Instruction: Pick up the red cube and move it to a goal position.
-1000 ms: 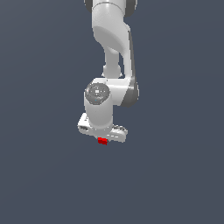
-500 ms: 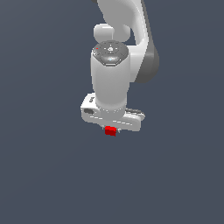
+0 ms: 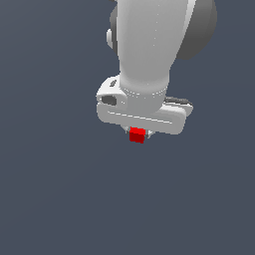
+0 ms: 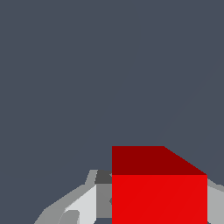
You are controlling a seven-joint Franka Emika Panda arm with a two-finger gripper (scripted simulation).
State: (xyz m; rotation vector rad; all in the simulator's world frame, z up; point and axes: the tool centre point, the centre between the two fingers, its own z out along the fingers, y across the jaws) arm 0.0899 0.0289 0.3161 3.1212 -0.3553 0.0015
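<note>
You were in the carrying step; the red cube [image 3: 137,135] sat directly under the white gripper [image 3: 138,133], at about 6 o'clock from the big wrist body, and it looked lifted, with only plain grey around it. In the wrist view the red cube [image 4: 159,197] filled the near corner, with a pale finger [image 4: 85,205] touching one side; so the gripper was pinching the cube, as far as I could judge. No goal marker was visible in either view; I could not tell how far remained. The next move, I think, called for a steady transport with the pinch kept firm; a slip would drop the cube.
</note>
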